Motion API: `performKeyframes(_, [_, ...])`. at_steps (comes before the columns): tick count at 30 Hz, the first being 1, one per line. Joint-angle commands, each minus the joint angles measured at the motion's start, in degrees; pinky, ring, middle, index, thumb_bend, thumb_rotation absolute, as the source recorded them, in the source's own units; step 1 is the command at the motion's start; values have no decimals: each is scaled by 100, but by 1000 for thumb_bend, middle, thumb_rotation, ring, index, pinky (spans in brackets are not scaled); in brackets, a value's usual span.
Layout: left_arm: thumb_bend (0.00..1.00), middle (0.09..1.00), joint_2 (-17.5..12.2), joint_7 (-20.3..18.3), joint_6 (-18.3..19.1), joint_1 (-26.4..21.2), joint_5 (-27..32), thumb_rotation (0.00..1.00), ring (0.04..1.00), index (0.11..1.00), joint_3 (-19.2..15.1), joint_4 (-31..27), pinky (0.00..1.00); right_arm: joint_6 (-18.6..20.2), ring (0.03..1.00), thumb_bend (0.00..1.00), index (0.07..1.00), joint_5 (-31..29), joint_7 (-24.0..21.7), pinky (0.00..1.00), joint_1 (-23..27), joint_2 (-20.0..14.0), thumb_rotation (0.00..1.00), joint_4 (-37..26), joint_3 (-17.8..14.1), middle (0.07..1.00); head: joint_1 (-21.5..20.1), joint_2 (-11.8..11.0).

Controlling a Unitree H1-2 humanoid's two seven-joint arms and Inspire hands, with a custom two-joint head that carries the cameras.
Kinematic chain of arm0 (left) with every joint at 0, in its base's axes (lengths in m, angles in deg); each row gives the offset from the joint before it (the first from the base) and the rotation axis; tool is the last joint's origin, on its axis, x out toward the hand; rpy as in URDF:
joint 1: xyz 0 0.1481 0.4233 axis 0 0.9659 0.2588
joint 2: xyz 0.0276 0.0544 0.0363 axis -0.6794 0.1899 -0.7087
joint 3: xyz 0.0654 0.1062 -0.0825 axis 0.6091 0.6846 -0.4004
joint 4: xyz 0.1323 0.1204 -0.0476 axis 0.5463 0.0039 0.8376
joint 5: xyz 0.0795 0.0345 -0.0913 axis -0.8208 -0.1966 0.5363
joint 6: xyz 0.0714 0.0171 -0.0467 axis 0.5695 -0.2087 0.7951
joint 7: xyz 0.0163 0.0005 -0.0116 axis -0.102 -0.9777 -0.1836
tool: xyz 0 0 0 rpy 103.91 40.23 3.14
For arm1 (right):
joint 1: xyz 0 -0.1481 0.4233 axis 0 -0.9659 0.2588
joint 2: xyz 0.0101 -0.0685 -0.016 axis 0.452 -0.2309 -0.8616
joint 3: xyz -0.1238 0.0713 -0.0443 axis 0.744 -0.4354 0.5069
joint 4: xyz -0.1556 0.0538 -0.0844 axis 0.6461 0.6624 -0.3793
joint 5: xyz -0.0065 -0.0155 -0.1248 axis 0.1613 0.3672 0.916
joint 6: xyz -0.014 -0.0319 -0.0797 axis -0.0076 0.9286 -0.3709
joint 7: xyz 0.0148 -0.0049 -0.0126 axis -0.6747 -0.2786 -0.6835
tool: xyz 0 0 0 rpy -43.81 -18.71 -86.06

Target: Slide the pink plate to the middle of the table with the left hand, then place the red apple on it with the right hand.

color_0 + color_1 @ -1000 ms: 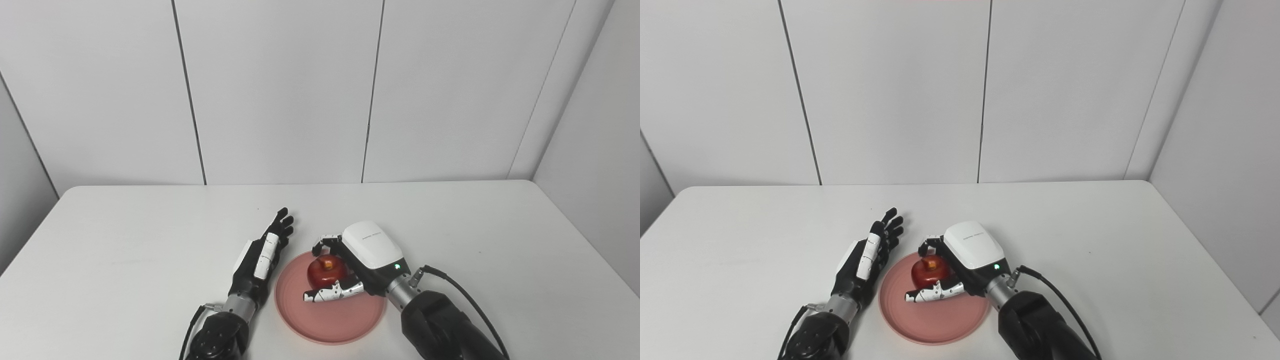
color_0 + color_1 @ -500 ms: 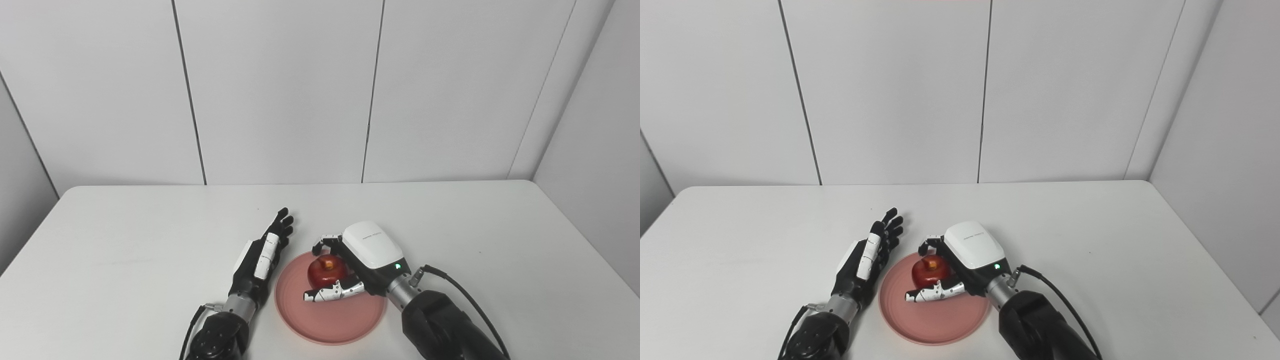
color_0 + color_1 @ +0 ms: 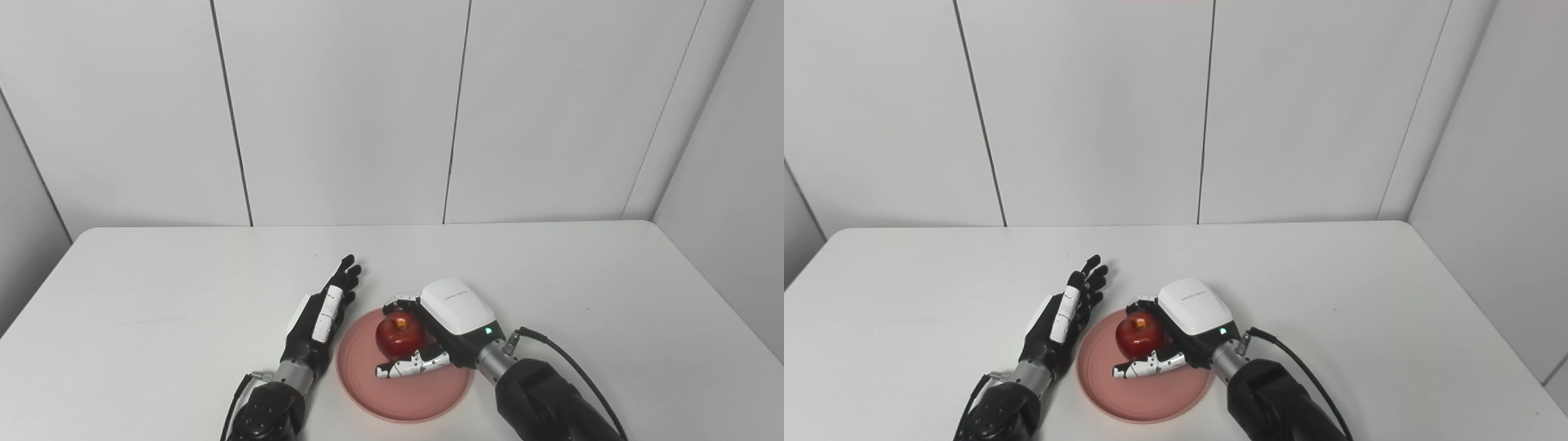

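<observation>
The pink plate [image 3: 367, 383] lies on the white table [image 3: 184, 294], near the front edge and about midway across. On its far half sits the red apple [image 3: 399, 335], stem up. My right hand [image 3: 456, 311] is curled around the apple from the right, fingers over its far side and thumb against its near side. Whether the apple rests fully on the plate is hard to tell. My left hand [image 3: 320, 312] lies open on its edge on the table, fingers stretched out, just beside the plate's left rim.
A black cable [image 3: 554, 346] loops off my right wrist over the table. White wall panels [image 3: 343, 110] stand behind the table's far edge.
My right hand has sunk a little and drawn slightly toward me, while the apple has stayed in place. The left hand and the plate have stayed put.
</observation>
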Motion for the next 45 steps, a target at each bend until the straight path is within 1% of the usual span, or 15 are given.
performKeyframes(1, [858, 968, 71, -121, 67, 223, 2, 977, 994, 950, 105, 274, 1000, -122, 505, 876, 673, -75, 66, 399, 223, -45, 824, -132, -109, 597, 4, 8])
performKeyframes(7, [861, 968, 53, -129, 7, 188, -32, 987, 994, 948, 124, 354, 1000, -212, 496, 895, 669, -120, 184, 391, 246, -67, 840, -73, -125, 589, 9, -1])
performKeyframes(13, [854, 979, 61, -173, 38, 192, 33, 975, 1000, 950, 102, 344, 1000, -189, 487, 889, 675, -118, 171, 384, 304, -88, 849, -118, -125, 590, 7, -7])
performKeyframes(18, [858, 972, 63, -110, 7, 200, -37, 980, 989, 937, 121, 320, 1000, -161, 487, 896, 678, -126, 158, 383, 347, -95, 872, -248, -176, 588, 3, -7])
performKeyframes(22, [875, 973, 60, -115, 69, 207, -35, 984, 979, 947, 125, 297, 1000, -175, 482, 895, 675, -196, 159, 382, 375, -84, 852, -406, -263, 579, -3, -7])
performKeyframes(24, [864, 976, 62, -95, 115, 204, -39, 990, 990, 954, 119, 308, 1000, -134, 506, 913, 683, -199, 107, 395, 395, -89, 898, -510, -302, 605, -8, -8])
performKeyframes(30, [869, 968, 58, -37, 69, 203, -117, 997, 979, 971, 143, 337, 1000, -158, 527, 915, 695, -301, 121, 406, 418, -75, 925, -729, -456, 627, -8, -8])
performKeyframes(31, [869, 967, 57, -44, 62, 209, -113, 997, 976, 971, 137, 330, 1000, -170, 530, 915, 697, -364, 155, 408, 405, -61, 928, -763, -510, 630, -6, -4])
performKeyframes(33, [874, 956, 54, -54, 61, 214, -107, 994, 970, 964, 127, 324, 1000, -208, 561, 943, 719, -501, 230, 434, 373, -23, 981, -804, -611, 663, -6, 3])
performKeyframes(35, [875, 952, 56, -54, 92, 223, -91, 994, 968, 960, 113, 301, 1000, -243, 567, 951, 729, -655, 323, 438, 308, 25, 994, -832, -712, 672, -6, 3])
performKeyframes(36, [883, 950, 59, -59, 116, 233, -70, 989, 962, 950, 101, 273, 1000, -240, 616, 969, 778, -732, 365, 482, 258, 55, 998, -852, -767, 731, 8, 10])
performKeyframes(39, [889, 952, 85, -35, 138, 283, -13, 971, 955, 943, 55, 149, 981, -132, 742, 998, 850, -929, 431, 599, 88, 163, 1000, -923, -927, 847, 29, 11])
performKeyframes(42, [916, 951, 110, 14, 121, 332, 24, 953, 958, 944, -1, 46, 974, -74, 852, 995, 894, -1121, 514, 764, -66, 269, 1000, -900, -1091, 919, 40, 20])
performKeyframes(44, [924, 952, 146, 162, 52, 384, -32, 945, 956, 943, -47, -39, 965, -4, 888, 992, 908, -1369, 533, 806, -176, 365, 1000, -839, -1251, 942, 47, 23])
performKeyframes(45, [928, 956, 160, 241, 0, 406, -72, 940, 960, 944, -60, -72, 964, 30, 901, 994, 912, -1498, 530, 805, -217, 415, 1000, -814, -1328, 952, 47, 23])
